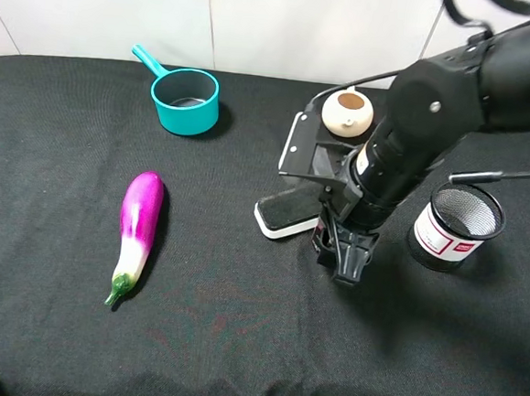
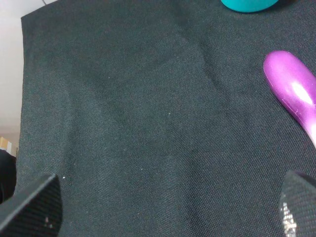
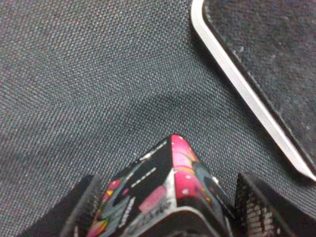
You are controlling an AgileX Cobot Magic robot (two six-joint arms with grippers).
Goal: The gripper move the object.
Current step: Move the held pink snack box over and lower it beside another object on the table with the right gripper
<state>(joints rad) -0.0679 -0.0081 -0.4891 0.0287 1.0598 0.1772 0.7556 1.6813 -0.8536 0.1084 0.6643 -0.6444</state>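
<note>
The exterior high view looks steeply down from above the near edge of the black cloth-covered table (image 1: pixel 51 346), facing the white wall (image 1: pixel 260 23) and taking in the whole top. The left wrist view hangs close over the cloth and shares the glossy purple eggplant (image 2: pixel 291 89) and the teal plastic saucepan (image 2: pixel 247 4) with it. The right wrist view is nearer still, hard upon the small red-and-black printed box (image 3: pixel 163 192), and shares the white-edged black eraser block (image 3: pixel 256 59)

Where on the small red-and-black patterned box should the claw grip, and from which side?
Across two opposite side walls of the small red-and-black patterned box, coming from above; those walls are flat and fit between the black right claw's fingers.
</note>
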